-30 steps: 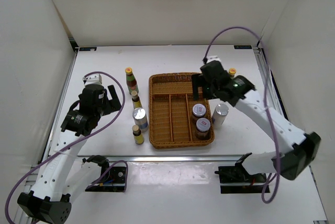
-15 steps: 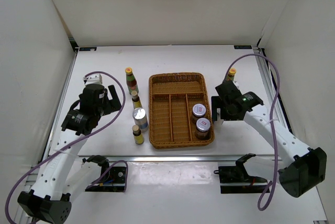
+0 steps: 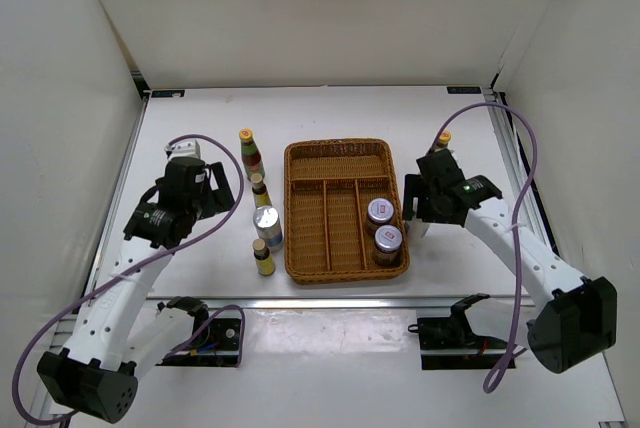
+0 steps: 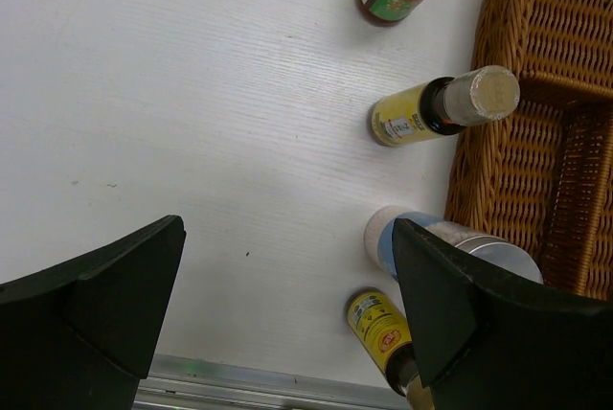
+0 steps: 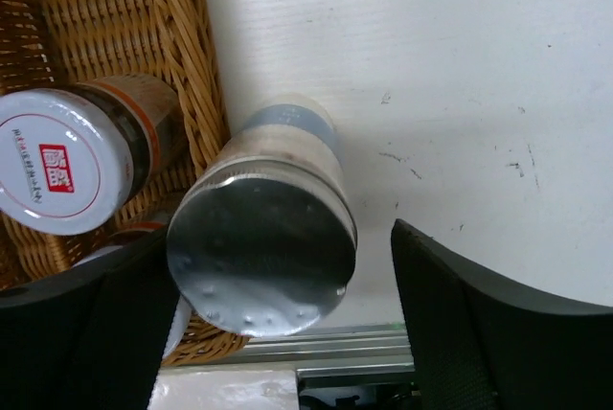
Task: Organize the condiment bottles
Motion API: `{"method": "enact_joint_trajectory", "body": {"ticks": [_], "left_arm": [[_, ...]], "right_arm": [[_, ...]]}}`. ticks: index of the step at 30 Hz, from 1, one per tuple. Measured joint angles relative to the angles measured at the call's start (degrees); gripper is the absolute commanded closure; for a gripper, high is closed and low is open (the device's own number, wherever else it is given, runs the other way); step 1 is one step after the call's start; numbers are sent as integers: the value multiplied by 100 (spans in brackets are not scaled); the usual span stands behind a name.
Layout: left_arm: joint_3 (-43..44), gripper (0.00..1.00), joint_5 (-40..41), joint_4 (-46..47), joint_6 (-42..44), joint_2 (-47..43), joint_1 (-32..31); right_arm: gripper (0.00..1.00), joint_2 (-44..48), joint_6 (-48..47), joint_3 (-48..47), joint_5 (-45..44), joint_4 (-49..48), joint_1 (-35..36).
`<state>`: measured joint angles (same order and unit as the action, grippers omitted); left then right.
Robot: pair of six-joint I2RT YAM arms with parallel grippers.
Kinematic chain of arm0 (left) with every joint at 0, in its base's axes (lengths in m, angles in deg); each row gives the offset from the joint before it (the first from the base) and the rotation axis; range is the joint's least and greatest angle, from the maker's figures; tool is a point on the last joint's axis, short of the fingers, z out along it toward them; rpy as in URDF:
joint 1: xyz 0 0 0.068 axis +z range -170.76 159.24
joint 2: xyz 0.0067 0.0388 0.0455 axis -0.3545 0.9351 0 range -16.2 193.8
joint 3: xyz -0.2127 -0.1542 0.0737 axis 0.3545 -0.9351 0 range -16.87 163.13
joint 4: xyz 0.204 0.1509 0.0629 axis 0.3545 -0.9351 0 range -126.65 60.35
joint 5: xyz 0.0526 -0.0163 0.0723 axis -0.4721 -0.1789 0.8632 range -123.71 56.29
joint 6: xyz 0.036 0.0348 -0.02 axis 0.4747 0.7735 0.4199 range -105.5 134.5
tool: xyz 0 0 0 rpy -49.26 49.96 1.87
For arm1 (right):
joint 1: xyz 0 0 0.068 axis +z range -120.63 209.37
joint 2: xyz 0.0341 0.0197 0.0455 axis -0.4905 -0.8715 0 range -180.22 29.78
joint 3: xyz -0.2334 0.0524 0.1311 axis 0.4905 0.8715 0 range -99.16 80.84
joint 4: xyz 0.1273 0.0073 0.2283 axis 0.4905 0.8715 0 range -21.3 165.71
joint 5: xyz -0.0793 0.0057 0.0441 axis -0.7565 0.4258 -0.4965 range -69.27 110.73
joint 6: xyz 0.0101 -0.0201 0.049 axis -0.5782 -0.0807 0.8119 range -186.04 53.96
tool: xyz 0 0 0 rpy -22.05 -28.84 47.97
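In the right wrist view a silver-lidded jar (image 5: 261,257) stands on the table against the wicker tray's (image 5: 187,56) outer wall. My right gripper (image 5: 280,233) is open around it, with a gap on its right side. Two lidded jars (image 3: 380,212) (image 3: 387,239) sit in the tray's right compartment. A yellow-capped sauce bottle (image 3: 441,140) stands behind my right arm. Left of the tray (image 3: 345,153) stand a sauce bottle (image 3: 250,153), a tiny brown bottle (image 3: 260,189), a silver-lidded jar (image 3: 267,226) and another tiny bottle (image 3: 263,256). My left gripper (image 3: 200,188) hangs open and empty to their left.
The tray has one wide compartment at the back and narrow lengthwise ones in front. The table's metal front edge (image 5: 383,348) runs close in front of the right jar. White walls close in the table on three sides.
My right arm swung from over the tray's back right corner to the table right of the tray and came down around the jar. Its jaws narrowed slightly. The left arm shifted a little.
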<state>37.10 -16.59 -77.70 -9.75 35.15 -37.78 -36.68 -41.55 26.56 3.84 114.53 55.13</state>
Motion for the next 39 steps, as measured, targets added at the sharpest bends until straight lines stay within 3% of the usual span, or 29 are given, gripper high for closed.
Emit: {"method": "enact_joint_trajectory", "body": {"ticks": [2, 7, 9, 15, 20, 25, 30, 39], "left_arm": [[0, 0, 0, 0, 0, -15, 0], [0, 0, 0, 0, 2, -42, 0], [0, 0, 0, 0, 2, -50, 0], [2, 0, 0, 2, 2, -42, 0], [2, 0, 0, 0, 2, -4, 0], [2, 0, 0, 2, 2, 11, 0], [2, 0, 0, 2, 2, 31, 0], [2, 0, -46, 0, 2, 28, 0]], "right_arm": [[25, -118, 13, 0, 52, -57, -39], [71, -227, 61, -2, 109, -170, -92], [80, -208, 46, -39, 24, -92, -98], [95, 337, 96, -767, -796, 697, 376], [97, 503, 83, -1961, -1117, 846, 1097], [98, 20, 9, -2632, -942, 776, 1770], [98, -931, -103, -2752, -466, 479, 2146], [98, -2129, -142, -2702, -101, -234, 2223]]}}
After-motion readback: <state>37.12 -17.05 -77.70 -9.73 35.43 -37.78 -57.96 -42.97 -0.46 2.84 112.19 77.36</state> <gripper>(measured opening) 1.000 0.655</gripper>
